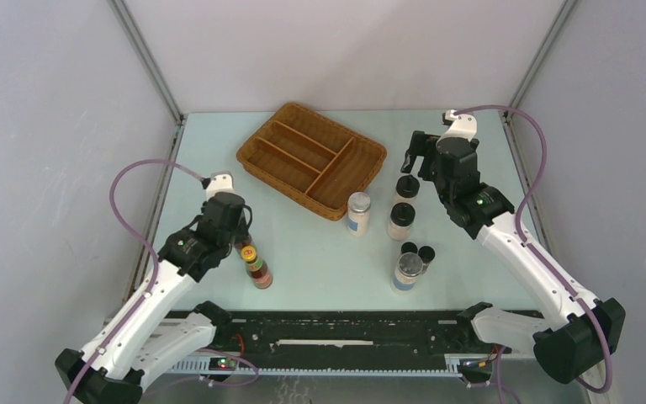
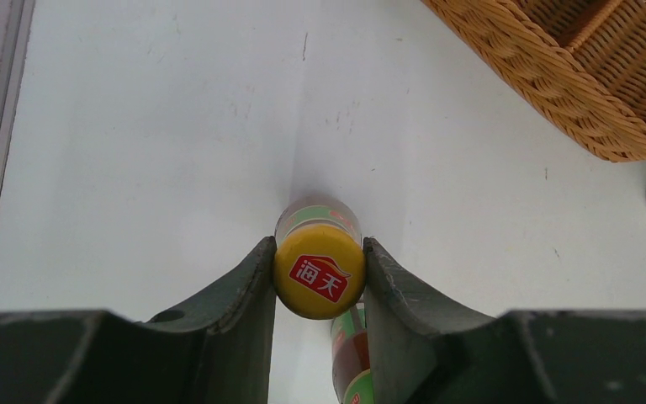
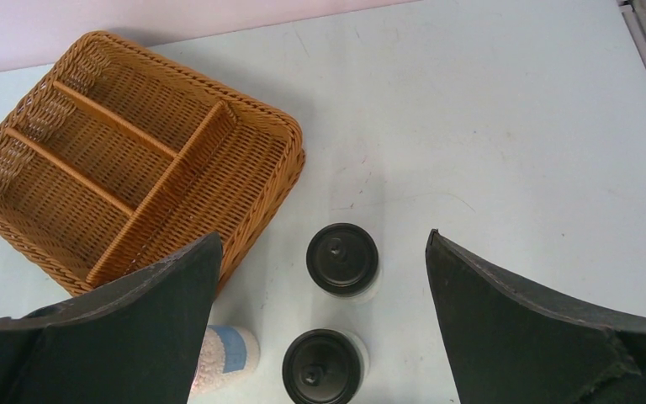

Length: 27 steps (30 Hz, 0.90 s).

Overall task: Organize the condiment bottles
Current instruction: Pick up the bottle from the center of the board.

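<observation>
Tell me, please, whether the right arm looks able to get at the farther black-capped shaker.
Probably yes: its open end effector hovers by that shaker, which shows between its wide jaws, with nothing in the way.

A pale green table (image 1: 320, 244) is enclosed on three sides by plain grey-white walls (image 1: 345, 50) — left, right and beyond it. Metal posts (image 1: 147, 61) are seen rising from the table's far corners; soft, even light is cast.

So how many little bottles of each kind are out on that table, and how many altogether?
Slim red-brown sauce bottles: 2
Silver-lidded blue-labelled jars: 2
Black-capped beige shakers: 2
Tiny dark vials: 2
Total: 8 bottles
</observation>
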Motion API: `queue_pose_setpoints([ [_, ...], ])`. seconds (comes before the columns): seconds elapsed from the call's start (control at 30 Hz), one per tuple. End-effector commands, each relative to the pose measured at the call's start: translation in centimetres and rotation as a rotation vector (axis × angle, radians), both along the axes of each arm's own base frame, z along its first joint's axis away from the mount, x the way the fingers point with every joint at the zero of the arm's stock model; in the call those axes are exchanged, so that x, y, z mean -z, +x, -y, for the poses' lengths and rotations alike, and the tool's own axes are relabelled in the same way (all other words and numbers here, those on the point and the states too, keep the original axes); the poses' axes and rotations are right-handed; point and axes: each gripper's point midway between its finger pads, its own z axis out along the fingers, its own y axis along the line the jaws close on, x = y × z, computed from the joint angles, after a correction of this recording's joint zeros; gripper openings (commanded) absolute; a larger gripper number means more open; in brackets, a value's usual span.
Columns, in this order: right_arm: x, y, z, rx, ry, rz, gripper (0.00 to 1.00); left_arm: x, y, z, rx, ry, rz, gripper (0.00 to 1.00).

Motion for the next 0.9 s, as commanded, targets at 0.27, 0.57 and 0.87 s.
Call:
queue_pose_setpoints([
  [0.27, -1.3, 0.0, -0.6, -0.011, 0.044, 0.045, 1.0, -5.2, 2.4, -0.2, -0.07, -0.024, 0.176, 0.0],
  [0.57, -1.6, 0.2, -0.8, -0.022, 0.045, 0.059, 1.0, -10.0, 5.0, 0.6, -0.065, 0.001, 0.242, 0.0],
  [0.87, -1.7, 0.4, -0.7, -0.023, 0.046, 0.064, 1.0, -14.8, 8.5, 1.8, -0.063, 0.034, 0.317, 0.0],
])
